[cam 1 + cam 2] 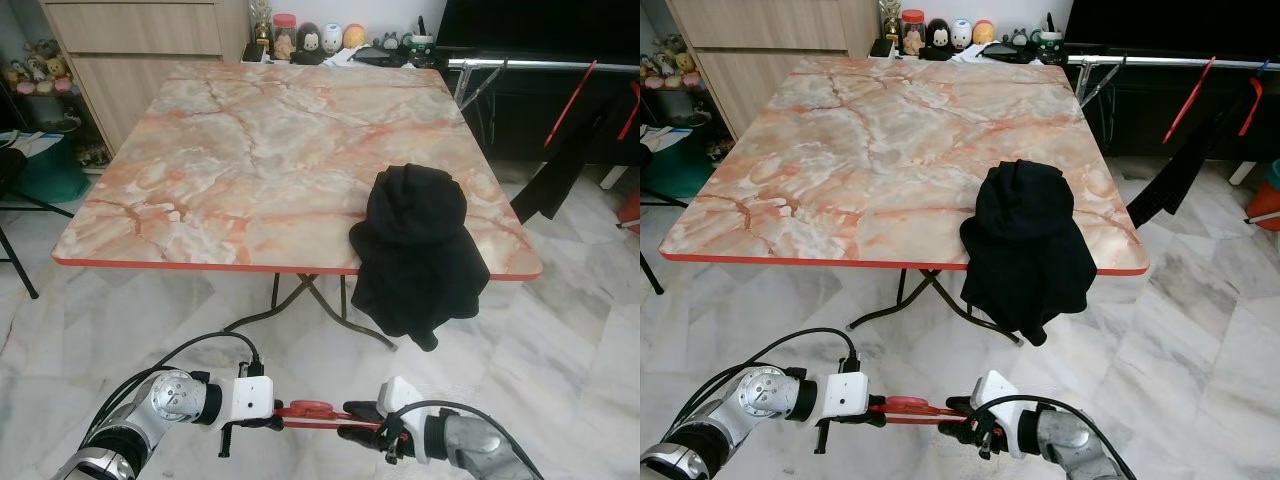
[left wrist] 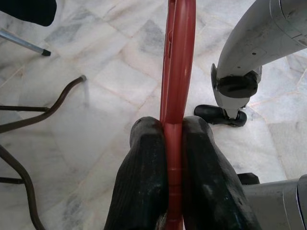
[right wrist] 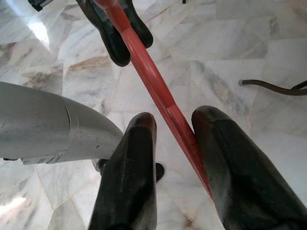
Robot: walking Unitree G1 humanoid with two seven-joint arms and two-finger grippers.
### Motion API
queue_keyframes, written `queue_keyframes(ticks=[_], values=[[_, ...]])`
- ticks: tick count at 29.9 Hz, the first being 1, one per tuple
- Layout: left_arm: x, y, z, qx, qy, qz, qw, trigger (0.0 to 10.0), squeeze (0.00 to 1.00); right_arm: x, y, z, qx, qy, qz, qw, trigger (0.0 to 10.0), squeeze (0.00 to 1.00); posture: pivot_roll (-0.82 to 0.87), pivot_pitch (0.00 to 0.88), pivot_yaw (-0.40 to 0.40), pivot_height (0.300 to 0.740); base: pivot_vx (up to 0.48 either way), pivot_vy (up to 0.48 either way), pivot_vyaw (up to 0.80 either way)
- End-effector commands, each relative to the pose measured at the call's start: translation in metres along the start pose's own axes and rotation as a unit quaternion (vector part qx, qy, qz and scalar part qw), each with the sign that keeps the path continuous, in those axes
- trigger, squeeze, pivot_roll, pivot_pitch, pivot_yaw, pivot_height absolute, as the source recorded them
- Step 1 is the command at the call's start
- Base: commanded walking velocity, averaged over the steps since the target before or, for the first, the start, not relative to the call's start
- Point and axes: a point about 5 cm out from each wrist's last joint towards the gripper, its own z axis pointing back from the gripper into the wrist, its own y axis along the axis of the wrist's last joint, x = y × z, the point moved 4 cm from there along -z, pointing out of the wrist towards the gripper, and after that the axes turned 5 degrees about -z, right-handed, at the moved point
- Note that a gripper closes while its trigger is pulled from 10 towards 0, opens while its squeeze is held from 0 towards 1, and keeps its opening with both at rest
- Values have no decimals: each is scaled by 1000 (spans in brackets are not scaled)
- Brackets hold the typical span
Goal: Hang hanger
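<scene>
Above floor (image 1: 560,330), left gripper holds hanger (image 1: 310,410).

You see two silver arms with ribbed round joints, each ending in a white wrist block. Black cables loop from the left arm (image 1: 165,400) and over the right arm (image 1: 480,445). The left gripper (image 2: 173,143) and right gripper (image 3: 172,122) each carry two thick, matte black, scuffed fingers.

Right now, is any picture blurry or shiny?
Left eye view: sharp, with soft glare on the marble table. Left wrist view: the fingers pinching the red hanger look soft up close. Right wrist view: a bright glare patch on the floor.
</scene>
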Motion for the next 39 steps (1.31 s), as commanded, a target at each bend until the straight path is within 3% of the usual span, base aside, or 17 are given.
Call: queue_keyframes(ticks=[1,26,27,28,29,31,32,39], values=[[-3,0,2,-2,-3,-1,1000,10000,0,3,2,2,3,-3,-3,1000,0,0,70,63,-53,740,0,0,0],[-5,2,1,5,-4,8,1000,10000,0,4,-2,4,-5,-3,-11,1000,0,0,69,65,-55,740,0,0,0],[-5,2,1,4,-5,9,1000,10000,0,5,-3,5,-8,-9,-10,1000,3490,0,68,65,-54,740,0,0,0],[-5,2,1,4,-5,9,1000,10000,0,5,-3,5,-8,-9,-10,1000,3490,0,68,65,-54,740,0,0,0],[-4,2,0,4,-6,10,1000,10000,0,7,-3,6,-6,-14,-16,1000,10000,0,68,65,-55,740,0,0,0],[-4,2,0,3,-6,11,1000,10000,0,8,-2,6,-3,-15,-22,1000,10000,0,68,65,-55,740,0,0,0],[-4,2,0,4,-6,12,1000,10000,0,8,-2,7,-2,-10,-26,1000,10000,1000,67,66,-55,740,0,0,0],[-7,4,2,6,-10,12,1000,10000,0,10,8,9,6,7,-16,1000,10000,1000,68,65,-54,740,0,0,0]])
